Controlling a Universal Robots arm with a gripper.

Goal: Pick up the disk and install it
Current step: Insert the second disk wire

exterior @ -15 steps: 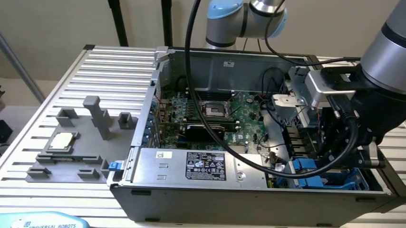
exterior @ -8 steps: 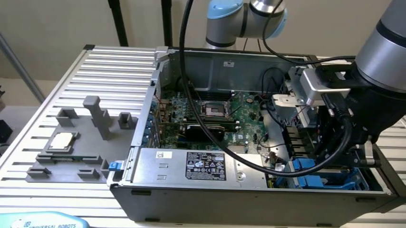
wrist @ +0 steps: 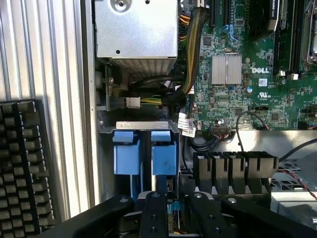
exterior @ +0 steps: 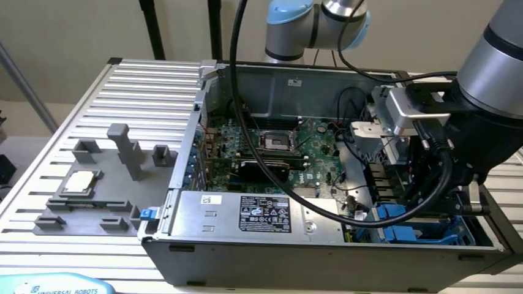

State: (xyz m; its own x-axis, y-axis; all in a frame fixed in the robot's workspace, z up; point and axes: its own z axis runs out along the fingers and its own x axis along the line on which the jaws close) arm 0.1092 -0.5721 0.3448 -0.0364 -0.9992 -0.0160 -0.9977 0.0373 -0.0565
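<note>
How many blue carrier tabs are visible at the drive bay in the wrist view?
2: the left tab and the right tab stand side by side just beyond the gripper. Others may be hidden below.

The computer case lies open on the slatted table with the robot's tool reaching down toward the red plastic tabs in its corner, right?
Nearly. The tabs are blue, not red, as the wrist view shows. The rest holds: the computer case lies open on the slatted table, and the tool reaches down toward those tabs in its corner.
</note>
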